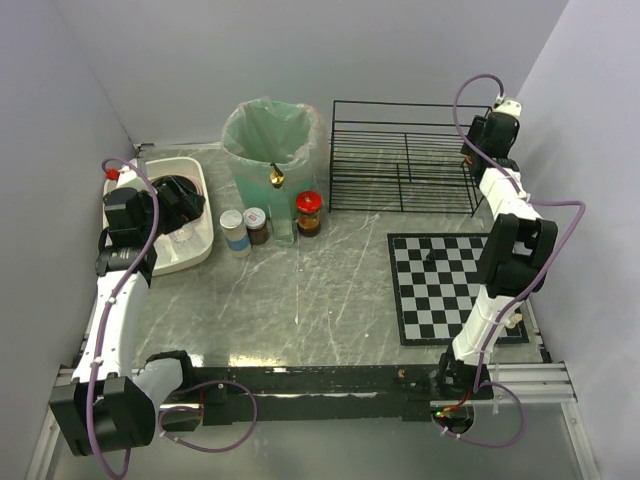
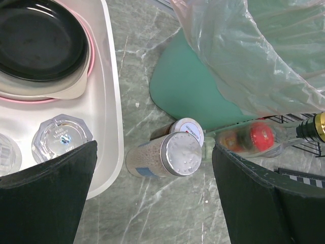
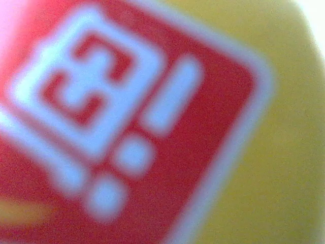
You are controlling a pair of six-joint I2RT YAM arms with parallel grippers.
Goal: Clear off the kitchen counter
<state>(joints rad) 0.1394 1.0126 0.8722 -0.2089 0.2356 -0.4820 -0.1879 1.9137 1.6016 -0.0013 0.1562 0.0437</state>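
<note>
Walls (image 1: 150,60) of pale grey enclose the marbled kitchen counter (image 1: 300,300).

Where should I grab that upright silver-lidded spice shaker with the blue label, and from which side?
Grip the silver-lidded spice shaker round its upper body, just under the lid, coming straight down. It stands upright; a small brown white-capped jar crowds its right and the white plastic tub its left, so pinching its near and far sides looks safest.
</note>
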